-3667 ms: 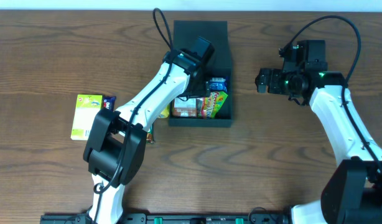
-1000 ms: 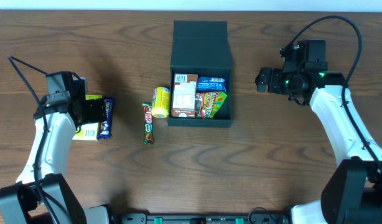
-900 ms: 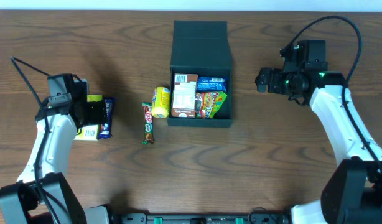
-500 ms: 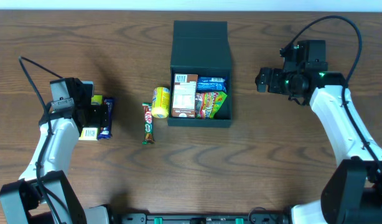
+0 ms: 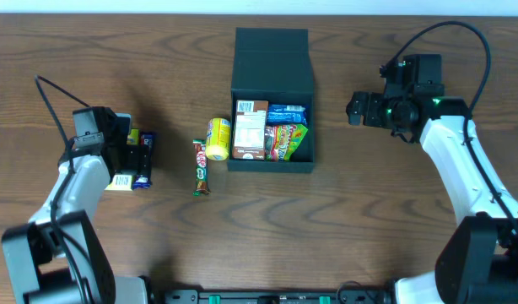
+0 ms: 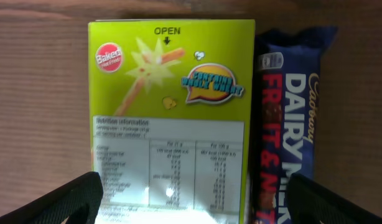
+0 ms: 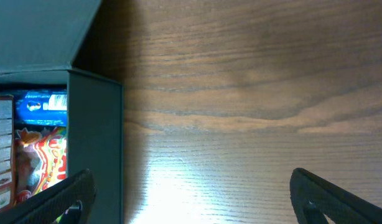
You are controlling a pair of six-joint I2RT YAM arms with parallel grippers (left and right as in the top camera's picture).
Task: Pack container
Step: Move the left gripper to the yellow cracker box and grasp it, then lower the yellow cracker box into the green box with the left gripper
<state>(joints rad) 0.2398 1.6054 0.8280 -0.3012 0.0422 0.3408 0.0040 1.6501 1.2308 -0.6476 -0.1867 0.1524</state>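
Left tool point(image 6: 192, 199), wide open and empty, straddles the lime-green cardboard snack box point(image 6: 169, 93) across its short axis; the dark teal matte rectangular container point(image 5: 272, 165) lies well to the right

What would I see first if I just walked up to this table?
The dark green container in the middle, lid open and bright snacks packed inside. On the left, the left pincer hangs open over a lime-green box and a blue chocolate bar.
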